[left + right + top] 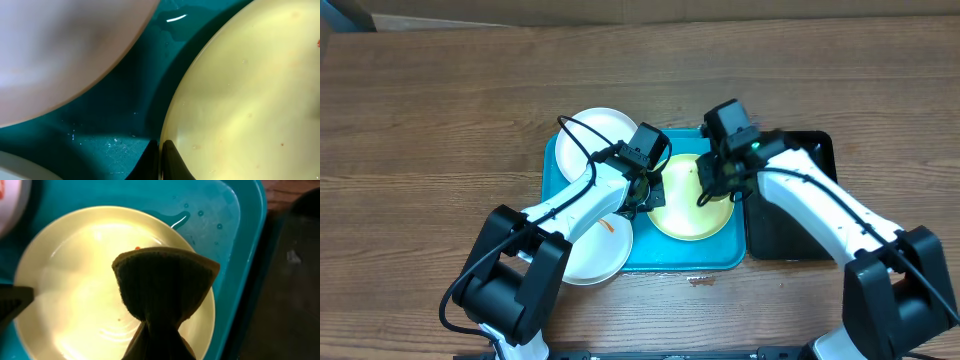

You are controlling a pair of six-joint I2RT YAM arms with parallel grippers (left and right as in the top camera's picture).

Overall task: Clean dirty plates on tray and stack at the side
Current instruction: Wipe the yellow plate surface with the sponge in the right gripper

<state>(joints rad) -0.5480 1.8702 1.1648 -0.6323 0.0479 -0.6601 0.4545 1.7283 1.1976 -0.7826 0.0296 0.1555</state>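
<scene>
- Right gripper [159,336]: jaws closed on a dark sponge [165,282], pinched at its lower end so that it fans out wide above the fingers.
- Sponge: is held above the face of the yellow-green plate [80,280], toward the plate's 3 o'clock side in the right wrist view. A small orange-red speck shows just off its top edge.
- Left gripper [161,152]: jaws clamped on the rim of the same plate, at its 9 o'clock edge in the overhead view (one finger on each side of the rim).
- Yellow-green plate: lies flat in the 3 o'clock half of the turquoise tray [552,180], its surface glossy.
- Turquoise tray: sits at mid-table. Water droplets and a thin puddle lie on its floor just beyond the plate.
- Far white plate [595,128]: at the tray's 11 o'clock corner, overhanging the rim.
- Near white plate [590,255]: at the 7 o'clock corner, also overhanging the rim and bearing an orange streak.
- Black tray [788,225]: touches the turquoise tray's 3 o'clock side.
- Wooden table [420,120]: carries both trays.
</scene>
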